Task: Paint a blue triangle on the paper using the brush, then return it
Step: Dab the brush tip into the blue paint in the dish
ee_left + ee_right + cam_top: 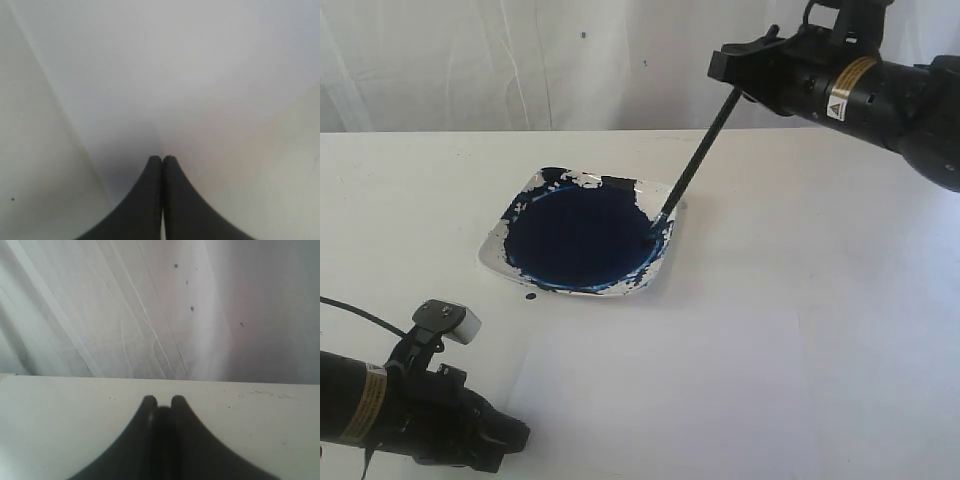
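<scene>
My right gripper (735, 80) hangs high at the back right, shut on the top of the brush (700, 160). The black handle slants down and to the left, and its tip dips into the blue paint at the right rim of the paint dish (495, 250). In the right wrist view the dark handle (163, 415) sits between the fingers of the right gripper (163, 401). The white paper (670, 390) lies in front of the dish; no blue triangle shows on it. My left gripper (515, 435) is shut and empty, low at the paper's left edge. The left wrist view shows the left gripper (162, 158) over the paper (175, 75).
The dish (582, 238) is square and white, smeared and filled with dark blue paint. A small blue drop (530, 296) lies on the table just in front of it. A white curtain (520, 60) hangs behind the table's far edge.
</scene>
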`<move>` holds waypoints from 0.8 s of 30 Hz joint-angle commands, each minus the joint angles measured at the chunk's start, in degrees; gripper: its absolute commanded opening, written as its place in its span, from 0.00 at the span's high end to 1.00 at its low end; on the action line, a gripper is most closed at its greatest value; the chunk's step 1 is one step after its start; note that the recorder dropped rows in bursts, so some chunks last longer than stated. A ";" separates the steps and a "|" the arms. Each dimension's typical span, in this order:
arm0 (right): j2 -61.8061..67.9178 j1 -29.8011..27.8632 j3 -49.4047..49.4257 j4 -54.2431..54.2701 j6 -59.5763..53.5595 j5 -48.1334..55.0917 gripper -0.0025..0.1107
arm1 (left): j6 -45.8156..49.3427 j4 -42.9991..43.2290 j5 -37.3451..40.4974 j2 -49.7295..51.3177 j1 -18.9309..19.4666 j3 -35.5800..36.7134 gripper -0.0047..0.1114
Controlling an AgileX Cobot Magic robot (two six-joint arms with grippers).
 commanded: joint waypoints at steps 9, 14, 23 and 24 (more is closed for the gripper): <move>0.04 -0.54 -0.06 -0.65 0.45 1.73 0.98 | 0.22 0.69 1.68 -0.01 -0.47 0.22 0.96; 0.04 -0.54 -0.06 -0.88 0.45 4.06 0.98 | 0.22 0.69 1.68 -0.01 -0.47 0.22 0.96; 0.04 -0.54 -0.17 -0.17 1.84 -1.55 0.98 | 0.22 0.69 1.68 -0.01 -0.47 0.22 0.96; 0.04 -0.54 -0.17 -0.17 1.84 -2.02 0.98 | 0.22 0.69 1.68 -0.01 -0.47 0.22 0.96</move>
